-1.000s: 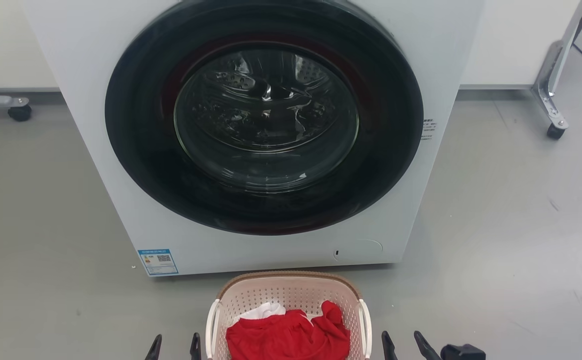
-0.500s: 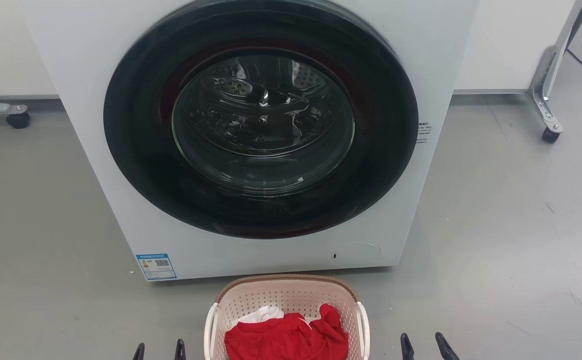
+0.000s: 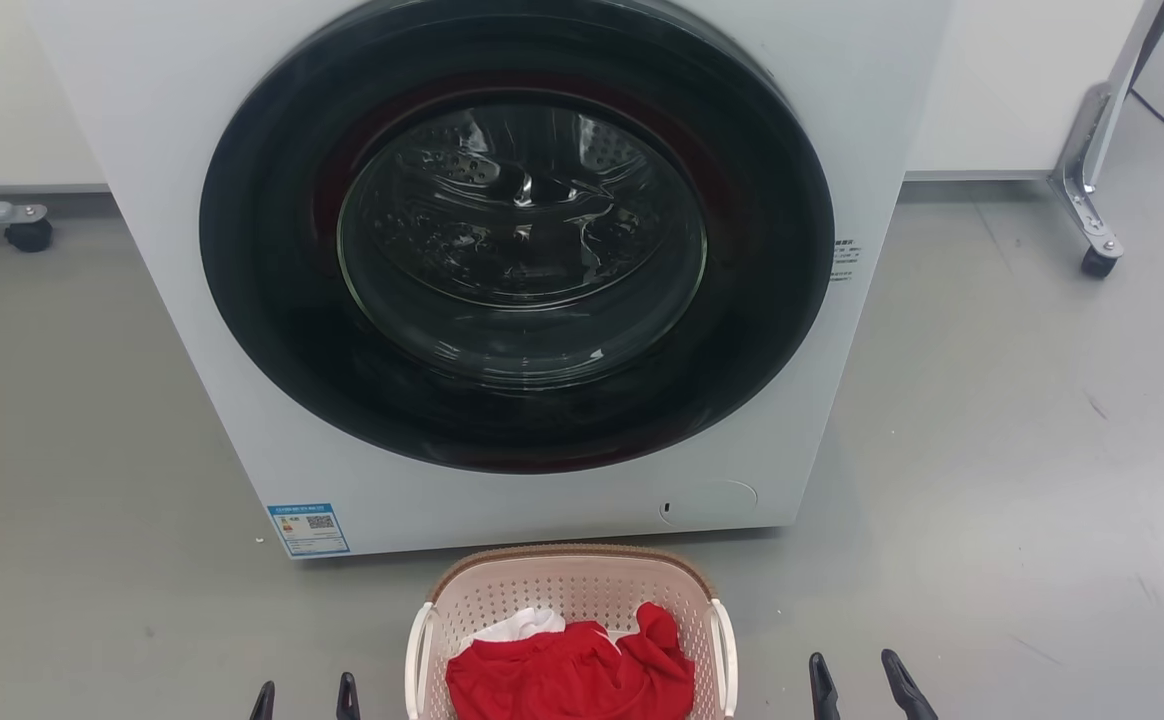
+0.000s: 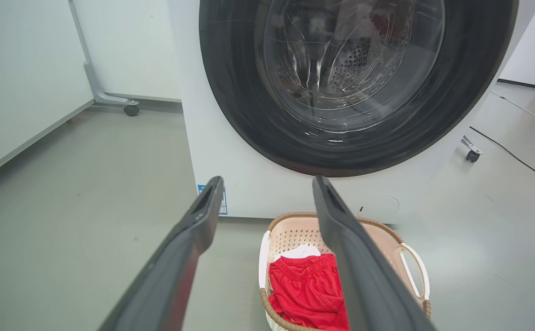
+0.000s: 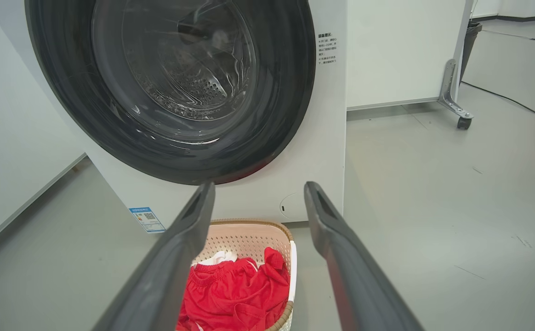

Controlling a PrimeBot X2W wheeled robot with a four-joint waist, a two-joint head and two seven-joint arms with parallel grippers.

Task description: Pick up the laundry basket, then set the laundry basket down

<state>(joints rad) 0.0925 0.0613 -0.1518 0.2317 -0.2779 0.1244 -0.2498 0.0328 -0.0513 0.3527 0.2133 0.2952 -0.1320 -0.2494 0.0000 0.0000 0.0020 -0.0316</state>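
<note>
Head view: the laundry basket stands on the grey floor at the bottom centre of the frame, just below the white washer and its closed round door. Its near end is cut off by the bottom edge. The left gripper is seen at the lower left and the right gripper at the lower right. The fingers of each are spread apart with nothing between them, and neither touches the basket.

A red garment over a white cloth is held in the basket. In the wrist views the garment's gathered waistband can be made out, which is not legible from the head.

In the left wrist view, the looped white handle is shown clear of the basket wall. A printed notice on the washer's front is brought out in the right wrist view at the upper centre.

The basket's opening faces upward. Its rounded, brown-rimmed end is turned towards the washer, and the handles lie to frame left and right. The long axis cannot be settled, as the near end is cropped in every view.
</note>
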